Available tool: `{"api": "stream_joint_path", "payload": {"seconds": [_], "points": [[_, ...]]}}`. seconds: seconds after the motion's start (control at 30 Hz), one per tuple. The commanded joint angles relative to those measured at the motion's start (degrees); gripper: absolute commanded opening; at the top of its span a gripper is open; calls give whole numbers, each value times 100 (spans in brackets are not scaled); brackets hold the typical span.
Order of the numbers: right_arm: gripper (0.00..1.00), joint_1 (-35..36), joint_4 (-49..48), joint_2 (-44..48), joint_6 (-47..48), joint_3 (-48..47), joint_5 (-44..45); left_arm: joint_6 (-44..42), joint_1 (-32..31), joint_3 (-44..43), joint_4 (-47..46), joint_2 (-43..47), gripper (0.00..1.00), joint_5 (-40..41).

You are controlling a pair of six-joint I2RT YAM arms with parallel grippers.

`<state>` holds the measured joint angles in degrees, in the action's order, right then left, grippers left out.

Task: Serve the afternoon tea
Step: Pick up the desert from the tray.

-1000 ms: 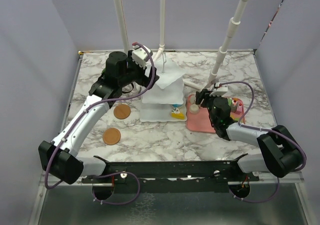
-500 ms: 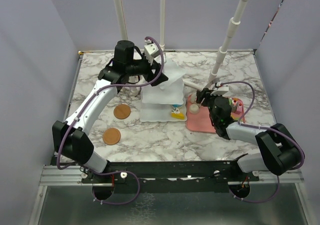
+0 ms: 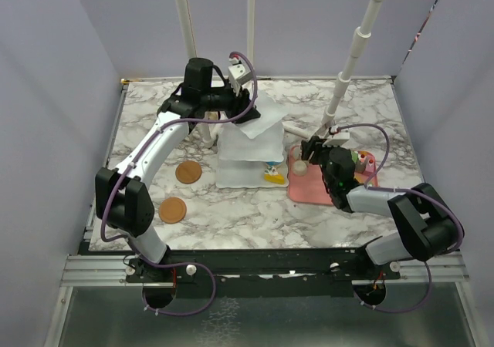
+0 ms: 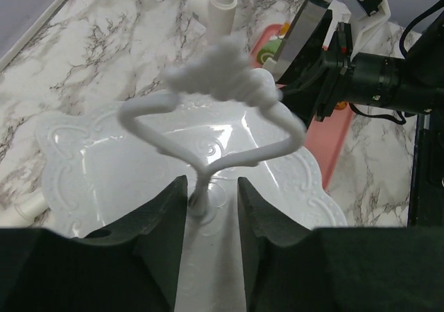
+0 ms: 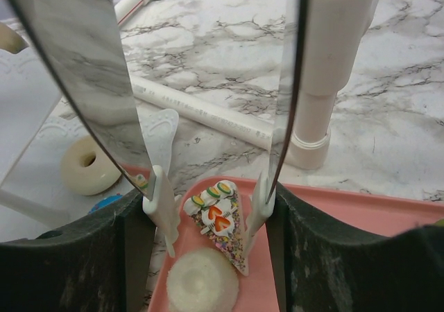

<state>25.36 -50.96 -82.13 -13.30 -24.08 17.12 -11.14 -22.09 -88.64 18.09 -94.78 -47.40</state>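
Tiered stand (image 4: 104, 152) stem sits between the left gripper's (image 4: 211, 187) parted jaws, untouched. Right gripper (image 5: 210, 211) hangs spread, heart-iced pastry (image 5: 220, 232) between its tips, pink tray (image 5: 333, 215) beneath.

Upright white pipe (image 5: 333, 69) just beside the right pincer (image 5: 208, 218)

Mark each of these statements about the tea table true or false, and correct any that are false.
1. Two round brown coasters lie on the grey-veined marble table, left of the white tiered stand of square wavy plates. True.
2. The left gripper straddles the stem of the stand's looped white handle. True.
3. The right gripper hangs over the coasters. False: it is over the flat pink rectangular tray, straddling a triangular sprinkled toy pastry.
4. A mug stands on each coaster. False: both coasters are bare.
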Motion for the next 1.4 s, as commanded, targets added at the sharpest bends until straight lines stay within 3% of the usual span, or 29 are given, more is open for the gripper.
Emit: {"api": "stream_joint_path", "payload": {"seconds": [0.0, 0.2, 0.33, 0.63, 1.03, 1.37], "points": [[60, -89, -213, -195, 108, -197, -198, 182, -14, -215, -162, -53, 32, -235], [56, -175, -259, -407, 167, -288, -316, 346, -210, 17, -426, 300, 20, 216], [48, -181, -290, -448, 211, -278, -321, 610, -371, 325, -718, 683, 14, 802], [27, -179, -240, 87, 351, -177, -245, 1069, -680, 775, -1106, 1465, 9, 2090], [21, -173, 687, 1208, 362, -280, -479, 1091, -1170, 1615, -1002, 2571, 6, 3638], [21, -174, 1254, 1815, 208, -260, -836, 1644, -1524, 2338, -943, 3246, 5, 4875]]}}
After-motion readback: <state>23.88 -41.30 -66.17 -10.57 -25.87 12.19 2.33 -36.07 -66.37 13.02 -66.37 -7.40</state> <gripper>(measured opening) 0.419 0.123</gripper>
